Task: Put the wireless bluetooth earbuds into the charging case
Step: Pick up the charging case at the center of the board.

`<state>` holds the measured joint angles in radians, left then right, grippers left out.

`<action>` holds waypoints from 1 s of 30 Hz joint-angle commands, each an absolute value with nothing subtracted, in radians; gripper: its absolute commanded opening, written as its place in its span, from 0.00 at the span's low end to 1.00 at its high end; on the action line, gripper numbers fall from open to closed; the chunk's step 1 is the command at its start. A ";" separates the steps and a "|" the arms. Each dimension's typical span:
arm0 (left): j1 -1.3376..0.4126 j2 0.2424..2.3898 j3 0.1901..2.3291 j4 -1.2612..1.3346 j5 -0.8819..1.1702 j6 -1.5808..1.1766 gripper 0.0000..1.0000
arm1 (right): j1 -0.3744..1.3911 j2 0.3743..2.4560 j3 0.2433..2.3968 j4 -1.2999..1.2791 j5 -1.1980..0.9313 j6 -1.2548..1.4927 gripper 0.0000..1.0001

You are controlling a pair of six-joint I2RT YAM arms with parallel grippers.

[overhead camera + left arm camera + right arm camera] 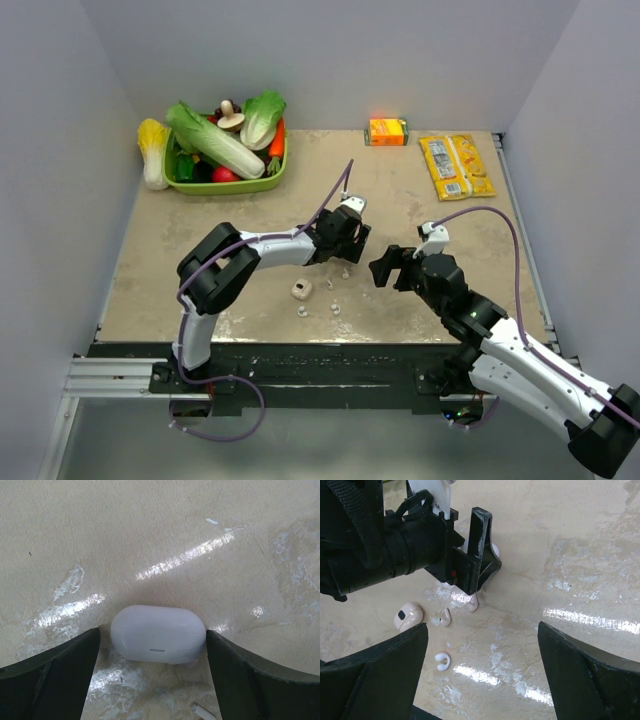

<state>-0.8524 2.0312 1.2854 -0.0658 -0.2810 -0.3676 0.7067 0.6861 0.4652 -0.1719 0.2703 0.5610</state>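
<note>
The right claw point(482, 630) hangs released and empty over the bench point(200, 230), fingers spread wide. Just beyond it four earbuds point(444, 617) lie loose, with a pinkish pod point(407, 616) beside them; I cannot tell what that is. Further on, the left claw point(345, 240) is down at the bench, released, its fingers straddling the case point(157, 641). One finger looks to touch it, and the other stands just off.

Risks, as I judge them:
- The case is glossy, rounded and lying flat, so an uneven squeeze may pop it out or skid it forward.
- Its seam looks shut, so no earbud can go in until the lid is lifted.
- One earbud lies just beside the left claw and could be knocked away.
- The two claws are near each other and could clash.

Only the left wrist view shows the case whole, seam and all. The top view hides it under the claw, and the right wrist view gives what looks like a white sliver of it. The right wrist view best shows the earbuds' hooked shapes. Only the top view shows the far basket point(230, 188) and orange box point(387, 131).
</note>
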 commanded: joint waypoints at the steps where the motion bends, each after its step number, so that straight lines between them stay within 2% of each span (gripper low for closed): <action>1: -0.861 2.054 1.301 -0.113 -0.284 -0.385 0.90 | 0.710 0.672 0.457 -0.152 0.281 0.565 0.94; 14: -0.865 2.063 1.304 -0.141 -0.302 -0.308 0.91 | 0.710 0.672 0.457 -0.152 0.284 0.566 0.94; 18: -0.868 2.066 1.304 -0.140 -0.301 -0.296 0.86 | 0.710 0.676 0.460 -0.152 0.284 0.566 0.94; 19: -0.868 2.068 1.305 -0.141 -0.298 -0.292 0.79 | 0.710 0.676 0.459 -0.150 0.284 0.566 0.94; 24: -0.871 2.072 1.299 -0.147 -0.284 -0.287 0.65 | 0.710 0.676 0.460 -0.153 0.285 0.565 0.94; 27: -0.871 2.062 1.279 -0.126 -0.269 -0.282 0.45 | 0.709 0.677 0.462 -0.153 0.285 0.566 0.94; 28: -0.871 2.046 1.270 -0.115 -0.268 -0.282 0.29 | 0.709 0.676 0.462 -0.155 0.284 0.566 0.94; 30: -0.871 2.007 1.230 -0.063 -0.267 -0.281 0.12 | 0.709 0.678 0.474 -0.166 0.285 0.568 0.94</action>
<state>-0.8665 2.0365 1.2892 -0.0662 -0.2844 -0.3176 0.7067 0.6846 0.4652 -0.1719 0.2707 0.5610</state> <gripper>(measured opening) 0.727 0.939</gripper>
